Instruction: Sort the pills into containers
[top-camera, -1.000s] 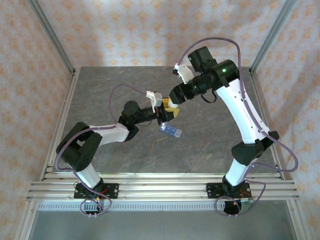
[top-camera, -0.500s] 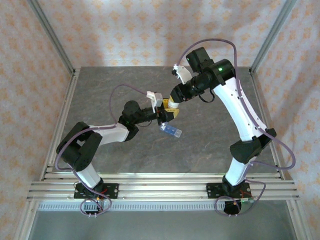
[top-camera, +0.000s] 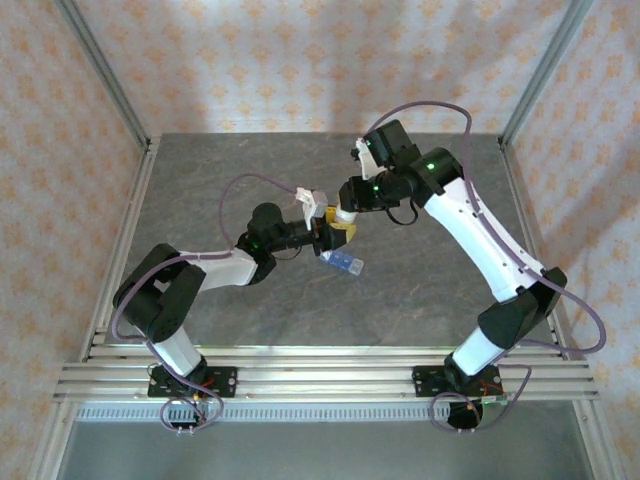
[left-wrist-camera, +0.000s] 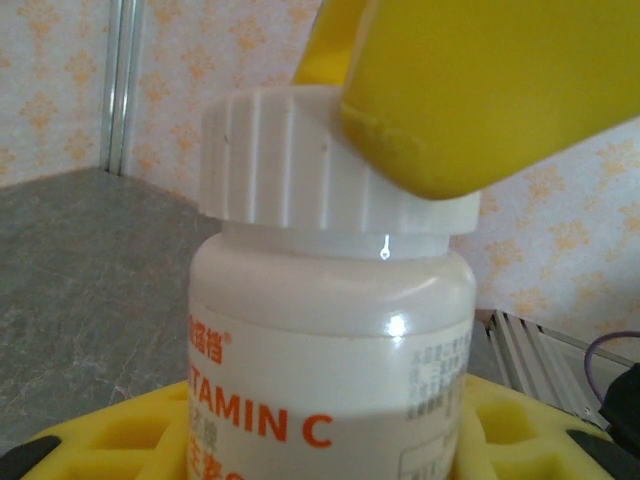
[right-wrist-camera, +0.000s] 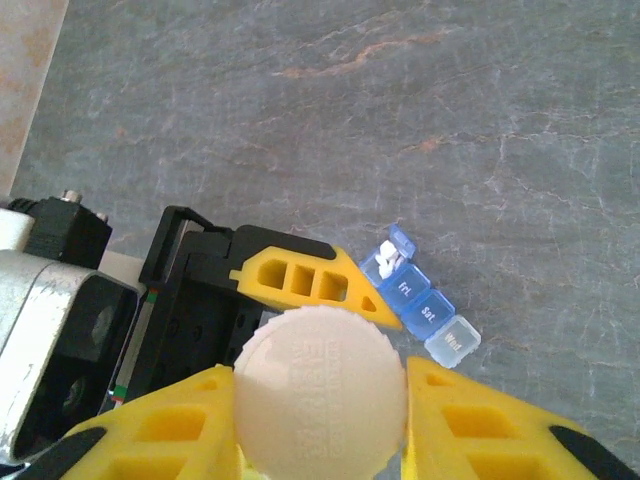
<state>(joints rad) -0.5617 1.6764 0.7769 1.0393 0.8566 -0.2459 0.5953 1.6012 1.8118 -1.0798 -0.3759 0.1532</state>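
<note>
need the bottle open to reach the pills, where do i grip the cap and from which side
Grip the cap by its ribbed side wall, coming down from above, a finger on each opposite side. The bottle stands upright in the left gripper, cap up, and the ribs give purchase for twisting.

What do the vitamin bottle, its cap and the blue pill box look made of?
White vitamin C bottle: glossy opaque plastic, judging by sharp highlights. Ribbed white cap: matte plastic, moulded ridges and embossed lettering. Small blue pill box: probably translucent plastic; tinted, see-through-looking lids.
</note>
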